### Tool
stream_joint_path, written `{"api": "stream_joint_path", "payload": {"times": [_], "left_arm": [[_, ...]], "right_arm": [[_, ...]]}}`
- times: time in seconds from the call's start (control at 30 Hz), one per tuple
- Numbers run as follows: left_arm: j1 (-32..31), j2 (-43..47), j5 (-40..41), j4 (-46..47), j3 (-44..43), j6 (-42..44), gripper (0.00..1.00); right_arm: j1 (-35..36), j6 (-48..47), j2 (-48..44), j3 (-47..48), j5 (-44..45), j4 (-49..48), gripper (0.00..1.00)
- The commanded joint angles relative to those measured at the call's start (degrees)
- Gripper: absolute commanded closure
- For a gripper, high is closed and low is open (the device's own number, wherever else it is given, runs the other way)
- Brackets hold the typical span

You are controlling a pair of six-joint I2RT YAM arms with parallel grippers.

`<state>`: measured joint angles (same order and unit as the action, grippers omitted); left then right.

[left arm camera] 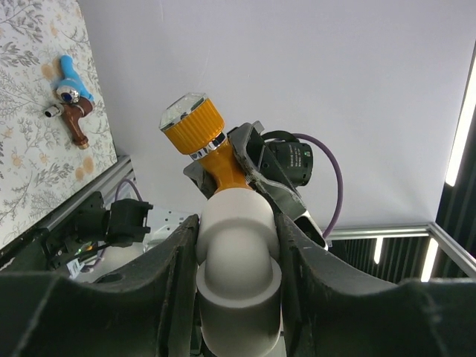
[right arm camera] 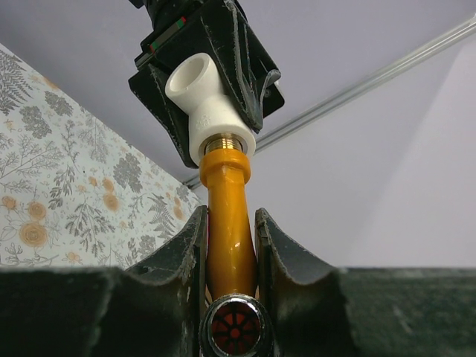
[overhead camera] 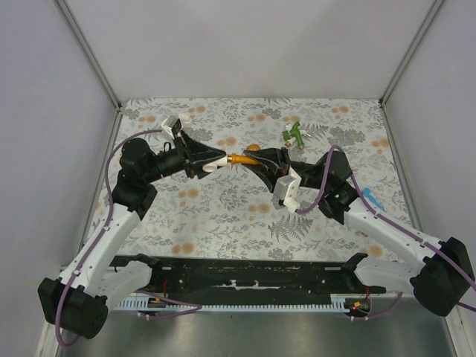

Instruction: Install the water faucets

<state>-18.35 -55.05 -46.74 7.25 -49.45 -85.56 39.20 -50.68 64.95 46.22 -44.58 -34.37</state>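
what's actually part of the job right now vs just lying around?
In hand:
- orange faucet, in right gripper
- white fitting, in left gripper, faucet's threaded end at its mouth

Lying on the table, untouched:
- green faucet
- blue and dark red faucet

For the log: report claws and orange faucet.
Left claw shut on white fitting. Right claw shut on orange faucet. Brass thread in fitting's mouth, part showing. Nothing in the way.
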Motion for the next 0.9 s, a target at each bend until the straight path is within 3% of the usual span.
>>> {"api": "stream_joint_path", "payload": {"times": [0.0,0.2,0.5,0.7,0.87], "left_arm": [[-0.64,-1.11,-4.94,4.8,-3.72,-1.98,0.98],[-0.72,-1.82,-4.32,-0.2,-4.86,2.49,0.98],[-0.64,-5.16,-4.42,-18.57,-11.63,18.75,0.98],[-0.64,-3.14,-0.47,-10.33,-7.33,13.5,0.98],[-0.72,-2.52,0.43,-8.92,-5.92,14.45,0.98]], "right_arm": [[0.61,-2.06,-0.17,0.19,0.28,-2.46,1.0],[0.96,-4.6,-0.7,0.28,1.68,-0.35,1.0],[2.46,-11.64,-2.28,1.86,5.2,8.35,1.0],[2.81,-9.89,-2.02,1.68,6.17,6.95,1.0],[3.07,-8.3,-1.05,1.77,6.79,5.54,1.0]]}}
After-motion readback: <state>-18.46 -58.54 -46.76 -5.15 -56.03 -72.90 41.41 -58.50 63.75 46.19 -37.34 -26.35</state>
